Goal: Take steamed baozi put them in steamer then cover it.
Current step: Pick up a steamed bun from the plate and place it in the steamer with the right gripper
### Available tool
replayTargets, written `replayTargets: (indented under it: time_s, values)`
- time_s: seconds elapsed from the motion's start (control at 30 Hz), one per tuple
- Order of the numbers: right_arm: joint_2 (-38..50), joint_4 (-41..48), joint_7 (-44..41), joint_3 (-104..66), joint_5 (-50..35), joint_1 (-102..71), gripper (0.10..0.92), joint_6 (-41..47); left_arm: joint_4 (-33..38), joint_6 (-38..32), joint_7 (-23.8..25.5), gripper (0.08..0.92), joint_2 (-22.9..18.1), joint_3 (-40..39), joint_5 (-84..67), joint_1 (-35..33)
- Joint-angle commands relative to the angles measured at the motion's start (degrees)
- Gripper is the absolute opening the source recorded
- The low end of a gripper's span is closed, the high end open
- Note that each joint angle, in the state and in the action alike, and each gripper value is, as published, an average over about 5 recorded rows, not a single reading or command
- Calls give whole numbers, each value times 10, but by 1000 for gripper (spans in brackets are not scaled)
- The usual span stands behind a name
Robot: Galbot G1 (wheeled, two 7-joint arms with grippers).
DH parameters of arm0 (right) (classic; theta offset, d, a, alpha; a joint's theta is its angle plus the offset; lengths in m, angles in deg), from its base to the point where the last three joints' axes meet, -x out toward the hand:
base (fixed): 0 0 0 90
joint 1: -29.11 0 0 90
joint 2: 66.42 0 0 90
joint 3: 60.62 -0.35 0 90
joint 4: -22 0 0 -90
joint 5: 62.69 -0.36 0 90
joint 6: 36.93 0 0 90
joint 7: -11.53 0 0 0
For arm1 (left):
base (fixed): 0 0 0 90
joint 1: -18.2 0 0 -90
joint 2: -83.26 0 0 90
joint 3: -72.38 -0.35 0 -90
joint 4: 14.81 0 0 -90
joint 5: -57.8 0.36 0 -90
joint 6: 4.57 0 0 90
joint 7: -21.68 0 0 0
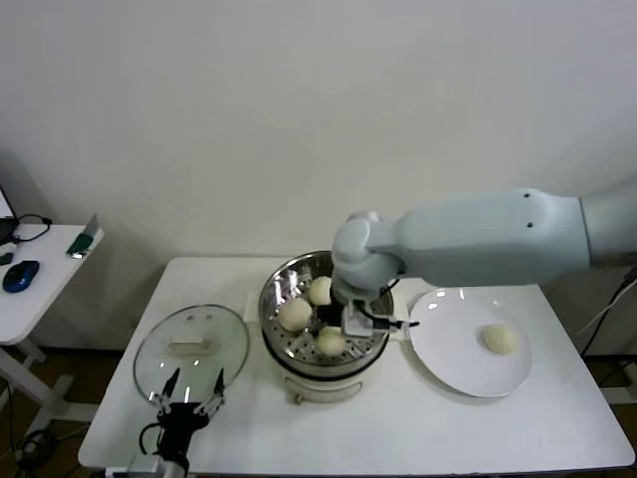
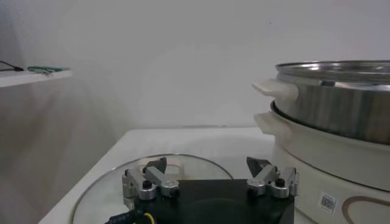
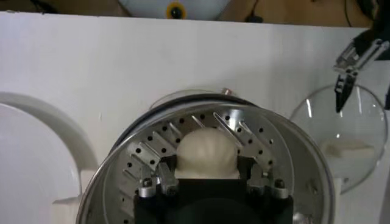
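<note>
The steel steamer (image 1: 273,291) stands mid-table on its white base. Two baozi (image 1: 319,290) (image 1: 295,314) lie on its perforated tray. My right gripper (image 1: 343,334) reaches down into the pot and is shut on a third baozi (image 1: 330,343), which is still being lowered toward the tray (image 3: 146,152); in the right wrist view my right gripper (image 3: 207,173) has its fingers against both sides of that bun (image 3: 206,152). A fourth baozi (image 1: 499,339) lies on the white plate (image 1: 448,349). The glass cover (image 1: 191,344) lies flat left of the steamer. My left gripper (image 1: 189,391) is open just before it.
In the left wrist view my left gripper (image 2: 210,167) hovers over the cover's near rim (image 2: 116,189), with the steamer wall (image 2: 341,103) close beside it. A side table (image 1: 40,264) with a mouse stands far left. The table's front edge is near the left gripper.
</note>
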Motion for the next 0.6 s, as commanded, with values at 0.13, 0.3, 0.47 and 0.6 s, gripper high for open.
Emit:
replayTargets:
  time_s: [0.13, 0.3, 0.47, 0.6]
  values:
    - [-24, 16, 10, 1, 30, -43, 672, -2, -2, -1, -1, 823, -1, -1, 0, 1]
    - [-32, 25, 12, -1, 30, -45, 684, -3, 0, -1, -1, 823, 0, 0, -1, 1]
    - [-29, 28, 5, -3, 13, -29, 766, -13, 0, -2, -1, 823, 0, 0, -2, 2]
    - [-13, 35, -6, -9, -13, -6, 818, -20, -1, -2, -1, 823, -1, -2, -1, 3]
